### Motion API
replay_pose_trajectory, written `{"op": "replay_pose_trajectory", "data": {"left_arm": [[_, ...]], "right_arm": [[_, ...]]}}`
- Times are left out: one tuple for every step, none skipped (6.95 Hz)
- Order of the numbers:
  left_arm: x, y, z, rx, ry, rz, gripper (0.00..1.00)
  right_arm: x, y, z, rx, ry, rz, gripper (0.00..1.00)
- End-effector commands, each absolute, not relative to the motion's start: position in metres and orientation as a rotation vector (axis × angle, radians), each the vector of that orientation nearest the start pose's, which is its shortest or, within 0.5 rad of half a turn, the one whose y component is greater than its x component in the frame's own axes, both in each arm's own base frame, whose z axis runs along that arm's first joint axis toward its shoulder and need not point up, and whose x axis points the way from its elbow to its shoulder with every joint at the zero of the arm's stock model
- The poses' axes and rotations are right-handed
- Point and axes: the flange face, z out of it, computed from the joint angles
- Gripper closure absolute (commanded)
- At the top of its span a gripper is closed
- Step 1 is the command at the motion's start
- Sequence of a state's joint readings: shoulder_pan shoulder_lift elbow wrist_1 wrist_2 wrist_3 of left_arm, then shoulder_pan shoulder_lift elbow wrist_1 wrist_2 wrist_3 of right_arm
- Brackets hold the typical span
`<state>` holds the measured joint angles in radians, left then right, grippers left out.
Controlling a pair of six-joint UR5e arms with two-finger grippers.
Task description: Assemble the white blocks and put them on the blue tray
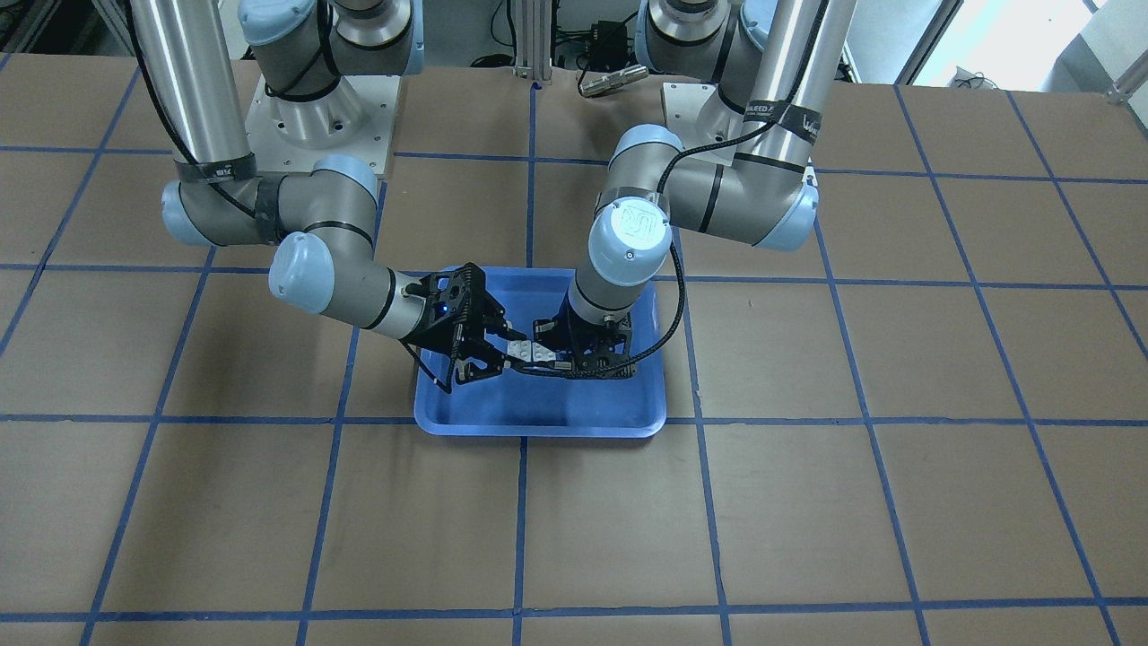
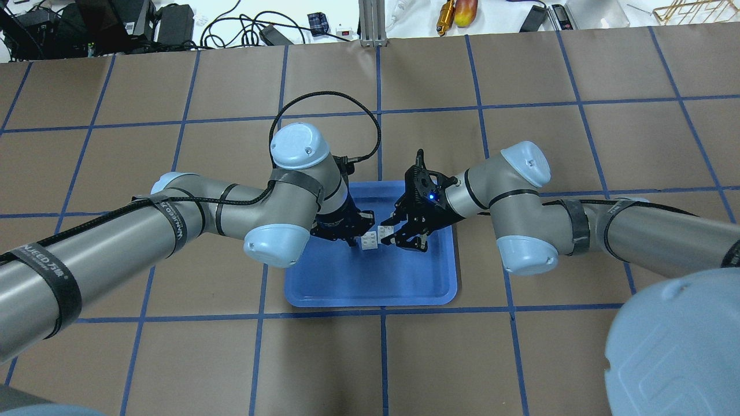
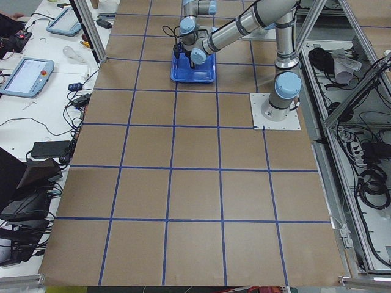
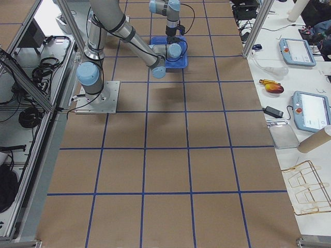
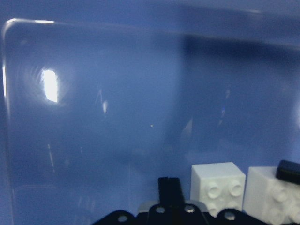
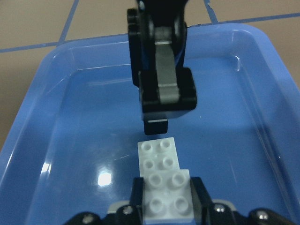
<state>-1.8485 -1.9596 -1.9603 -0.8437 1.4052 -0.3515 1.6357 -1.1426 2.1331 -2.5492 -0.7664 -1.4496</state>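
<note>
Pinching the nearer of the 2 white blocks (image 6: 160, 164) in the right gripper (image 6: 166, 192), closest to the lens, jaws clamped on its 2 sides, low over the floor of the blue tray (image 6: 35, 103). Seeing the 2nd block just beyond, touching the 1st but sitting a little off to one side. Finding the left gripper (image 6: 155, 125) farther back, holding its jaws together on nothing and hanging its tip just behind that far block.

Risking a split on release, if merely pressing the pair edge to edge rather than locking it. Risking a knock from the left fingertip, pushing the far block further out of line. Risking a drag out of place, should the near block be clinging to a pad during opening.

Struggling to judge whether the blocks are truly joining or only touching, and whether resting on the tray floor or hovering just above it. Losing part of both blocks past the frame edges of the left wrist view. Making out neither gripper's jaws from the 2 side cameras, far too small there.
</note>
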Motion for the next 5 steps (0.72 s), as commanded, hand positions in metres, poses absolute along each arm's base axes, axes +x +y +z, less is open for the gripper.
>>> {"op": "replay_pose_trajectory", "data": {"left_arm": [[-0.291,-0.474,0.177,-0.122,3.278,0.16,0.96],[-0.291,-0.474,0.178,-0.12,3.278,0.16,0.96],[-0.291,-0.474,0.177,-0.12,3.277,0.163,0.96],[-0.287,-0.478,0.18,-0.119,3.281,0.149,0.96],[-0.287,-0.477,0.178,-0.122,3.279,0.156,0.96]], "right_arm": [[0.236,-0.476,0.15,-1.667,1.776,-0.647,1.0],[0.237,-0.475,0.15,-1.67,1.776,-0.647,0.57],[0.237,-0.475,0.149,-1.666,1.775,-0.641,0.07],[0.237,-0.476,0.144,-1.664,1.777,-0.636,0.0],[0.237,-0.477,0.14,-1.659,1.776,-0.63,0.0]]}}
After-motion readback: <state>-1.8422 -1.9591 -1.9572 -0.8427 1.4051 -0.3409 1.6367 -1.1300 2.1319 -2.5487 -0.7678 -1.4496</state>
